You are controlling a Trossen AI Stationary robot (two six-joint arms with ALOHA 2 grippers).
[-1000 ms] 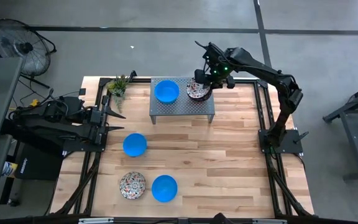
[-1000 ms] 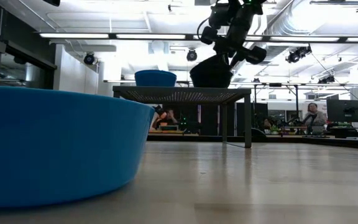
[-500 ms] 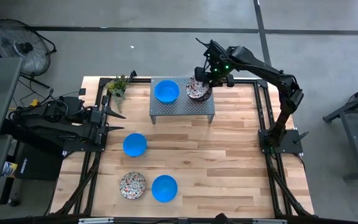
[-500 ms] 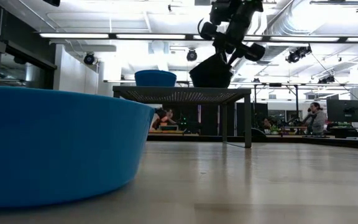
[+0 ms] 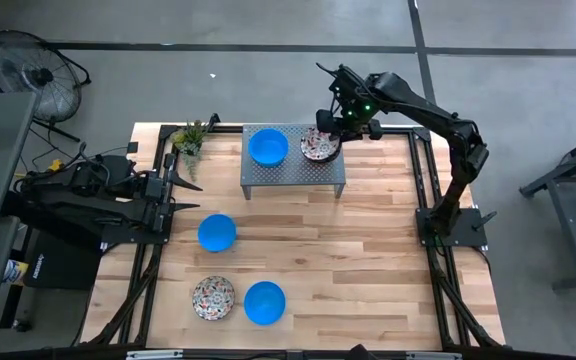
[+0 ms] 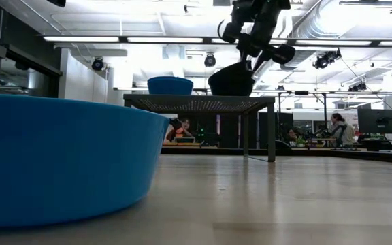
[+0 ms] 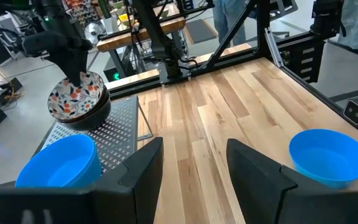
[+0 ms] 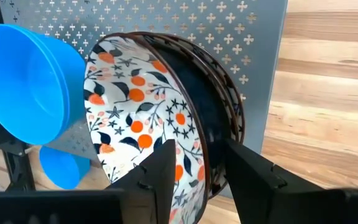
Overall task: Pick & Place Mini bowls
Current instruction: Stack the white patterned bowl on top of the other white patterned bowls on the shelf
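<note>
The right end effector (image 5: 326,138) is positioned over the perforated metal stand (image 5: 294,172) at the far side of the wooden surface (image 5: 368,260), and its fingers (image 8: 166,168) are seen part open around the rim of a floral bowl (image 5: 318,147), one finger inside and one outside. This bowl is seated in a second floral bowl (image 8: 225,106) on the stand, beside a blue bowl (image 5: 268,147). Nearer on the surface, a blue bowl (image 5: 217,232) is placed alone, while another floral bowl (image 5: 213,297) and a blue bowl (image 5: 264,302) are set just beside each other. The left end effector (image 5: 190,195) is held at the left edge, fingers apart and empty. A small potted plant (image 5: 190,137) is seen near the stand.
</note>
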